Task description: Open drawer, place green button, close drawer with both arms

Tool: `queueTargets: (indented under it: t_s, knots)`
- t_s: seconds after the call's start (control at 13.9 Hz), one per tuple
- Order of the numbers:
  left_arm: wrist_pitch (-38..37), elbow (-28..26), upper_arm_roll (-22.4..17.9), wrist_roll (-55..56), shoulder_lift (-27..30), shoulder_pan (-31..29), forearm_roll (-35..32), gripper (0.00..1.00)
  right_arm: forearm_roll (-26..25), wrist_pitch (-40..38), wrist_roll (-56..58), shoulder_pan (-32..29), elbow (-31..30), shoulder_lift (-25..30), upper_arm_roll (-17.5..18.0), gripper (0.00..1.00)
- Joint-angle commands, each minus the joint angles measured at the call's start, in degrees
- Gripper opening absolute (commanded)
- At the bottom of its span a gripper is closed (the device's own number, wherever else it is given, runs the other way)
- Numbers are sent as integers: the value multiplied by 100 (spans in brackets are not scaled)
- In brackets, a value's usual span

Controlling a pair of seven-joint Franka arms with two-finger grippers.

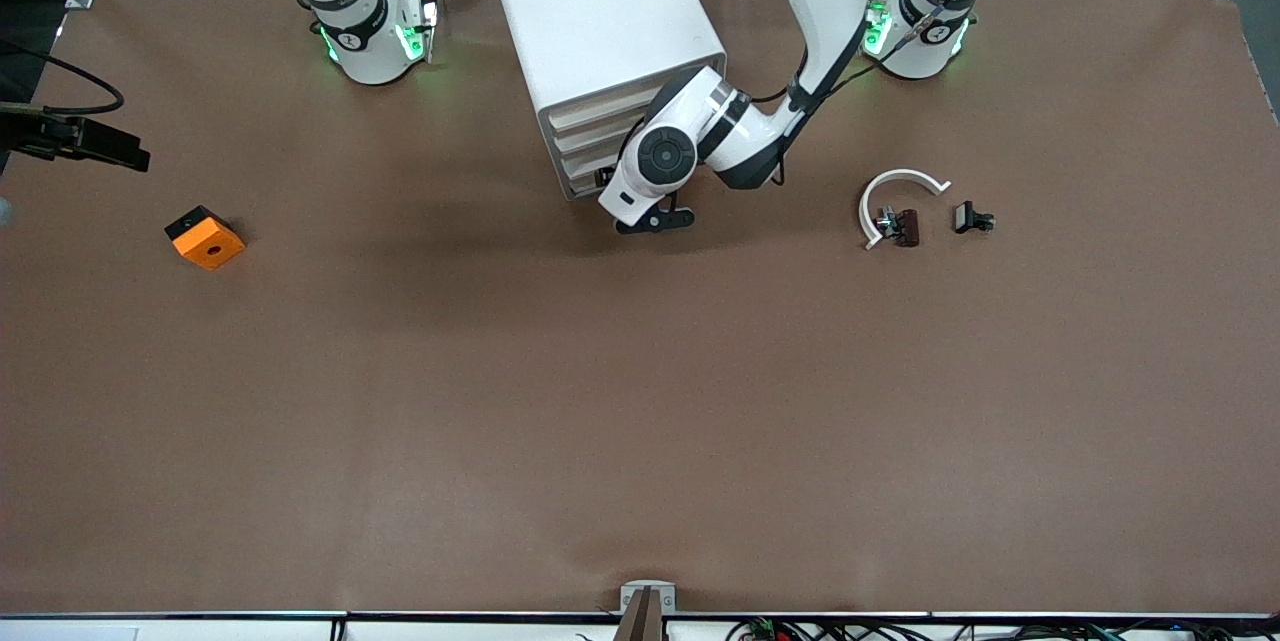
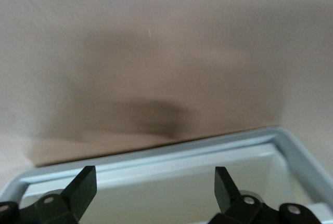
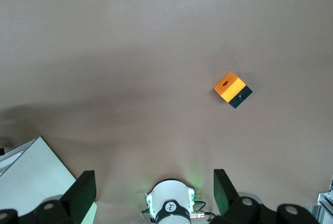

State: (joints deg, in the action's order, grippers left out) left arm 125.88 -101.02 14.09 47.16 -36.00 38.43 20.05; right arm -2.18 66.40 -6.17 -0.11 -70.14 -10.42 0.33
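— White drawer (image 2: pixel 156 182) sits under our left gripper (image 2: pixel 156 190) at the cabinet (image 1: pixel 600 31) front; fingers spread wide, gripping nothing. We should move away from the cabinet without pulling.

— Right gripper (image 3: pixel 153 193) waits high over the table, equally wide, empty. We can't pick out the button; our wrist hides the drawer fronts.
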Motion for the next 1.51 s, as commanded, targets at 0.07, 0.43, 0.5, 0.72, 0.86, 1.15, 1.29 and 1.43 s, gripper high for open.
queueTargets:
  t_s: [0.07,0.43,0.5,0.72,0.86,1.15,1.29,1.43]
  knots:
    - [-151,100,-3,-5,417,-817,-325,100,95,119,413,-94,-105,241,99,100]
    - [-300,293,-3,-5,883,-2170,-1099,100,164,786,389,-130,-1308,1067,64,100]
    - [-422,424,-3,-14,919,-2390,-1152,100,261,813,380,-130,-1414,1103,29,100]
    - [-888,934,-3,-32,971,-3006,-1659,100,376,971,127,-174,-1599,1261,11,100]
    - [-1047,1119,6,-259,1120,-3296,-2293,100,376,1085,46,-157,-1784,1410,20,100]
    - [-1205,1243,6,-1505,1594,-3859,-2436,100,376,1164,108,-165,-1767,1585,20,100]
    - [-1512,1252,15,-2111,1893,-4192,-2436,100,367,1183,108,-174,-1784,1648,20,100]
    - [-1741,1252,50,-2911,2166,-4474,-2374,100,367,1182,108,-165,-1784,1648,28,100]
